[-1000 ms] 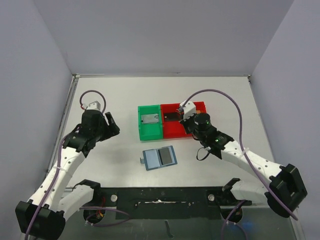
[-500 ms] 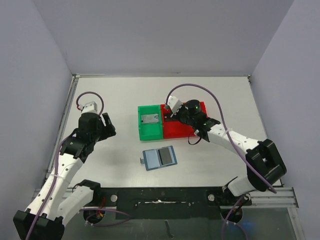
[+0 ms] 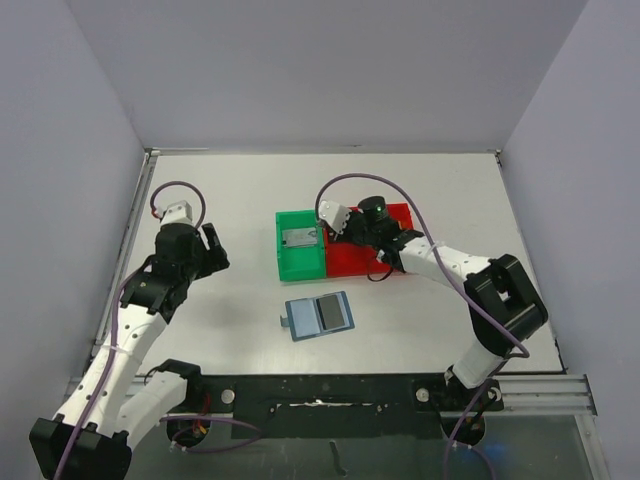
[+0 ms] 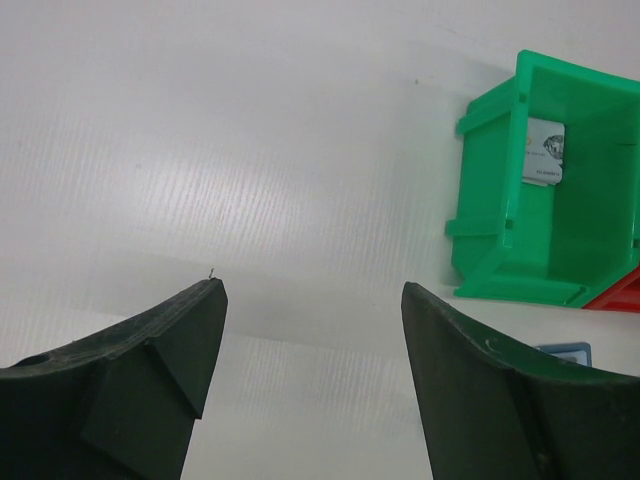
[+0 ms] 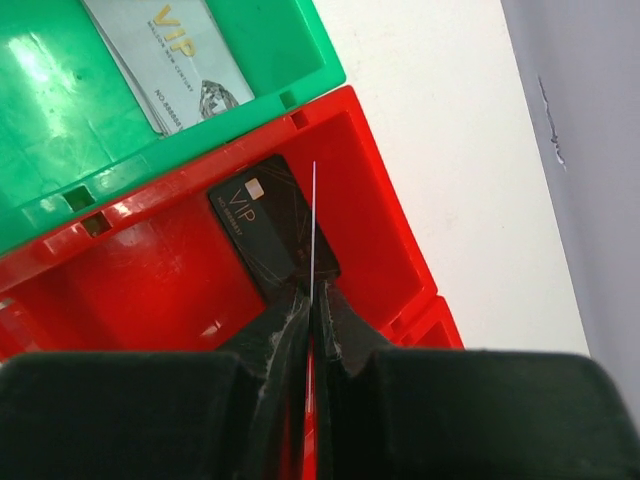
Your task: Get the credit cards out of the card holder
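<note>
My right gripper (image 5: 312, 300) is pressed together on a thin card (image 5: 313, 215) seen edge-on, bottom centre of the wrist frame, over the rectangular red plastic bin (image 5: 150, 270). My left gripper (image 4: 310, 330) is spread, holding nothing. The flat blue bifold card holder (image 3: 320, 316) lies open at lower centre of the overhead frame.

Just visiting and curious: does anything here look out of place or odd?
Nothing looks spilled or damaged. The blue card holder lies open and slightly askew on the table. The black card lies diagonally in the red bin. The right gripper pinches a thin card edge-on.
</note>
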